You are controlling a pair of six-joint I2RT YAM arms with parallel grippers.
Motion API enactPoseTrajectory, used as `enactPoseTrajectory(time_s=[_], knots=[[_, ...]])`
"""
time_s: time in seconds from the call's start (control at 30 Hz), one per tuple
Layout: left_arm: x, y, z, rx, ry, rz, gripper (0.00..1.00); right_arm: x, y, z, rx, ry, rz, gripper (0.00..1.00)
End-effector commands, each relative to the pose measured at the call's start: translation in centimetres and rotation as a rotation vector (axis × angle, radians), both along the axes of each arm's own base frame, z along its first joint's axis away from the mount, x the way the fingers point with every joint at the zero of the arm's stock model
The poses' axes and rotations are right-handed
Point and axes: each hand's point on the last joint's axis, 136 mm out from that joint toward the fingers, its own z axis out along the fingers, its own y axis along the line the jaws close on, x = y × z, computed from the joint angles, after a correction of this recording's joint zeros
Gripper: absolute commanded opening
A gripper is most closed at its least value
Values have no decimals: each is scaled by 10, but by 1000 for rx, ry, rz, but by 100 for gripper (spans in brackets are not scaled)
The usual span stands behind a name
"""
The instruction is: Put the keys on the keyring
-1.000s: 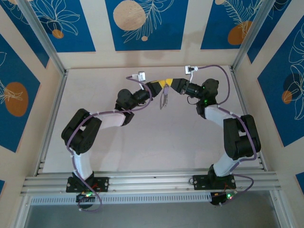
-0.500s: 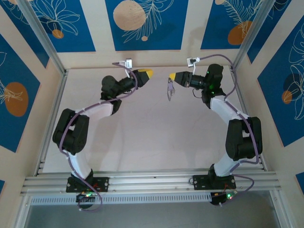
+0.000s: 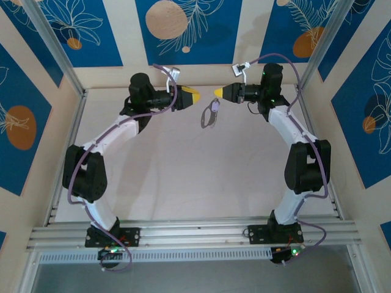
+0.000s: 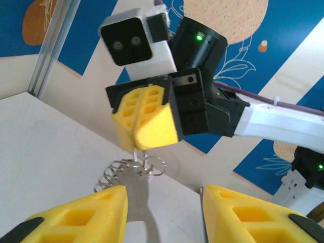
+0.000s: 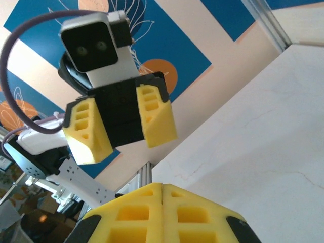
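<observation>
Right fingers (image 4: 152, 121) clenched on keyring (image 3: 209, 114); keyring hangs just below them, above table (image 3: 183, 177). Left fingers (image 5: 154, 119) released, apart, grasping nothing, near keyring, tips facing right fingers.

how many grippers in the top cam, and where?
2. The left gripper is far centre-left, open and empty. The right gripper faces it across a gap, shut on the keyring hanging below it.
</observation>
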Motion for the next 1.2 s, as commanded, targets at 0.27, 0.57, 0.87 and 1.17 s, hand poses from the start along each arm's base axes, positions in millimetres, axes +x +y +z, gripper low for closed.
enactPoseTrajectory(time_s=[0.27, 0.57, 0.87, 1.17], knots=[[11, -7, -18, 152, 2, -99, 44, -1, 13, -4, 14, 21, 176, 0], [31, -6, -39, 158, 27, -94, 44, 7, 20, -23, 12, 75, 198, 0], [35, -5, -47, 143, 47, -128, 44, 10, 28, -36, 0, 97, 195, 0], [37, -7, -52, 131, 62, -152, 44, 12, 35, -42, -4, 104, 200, 0]])
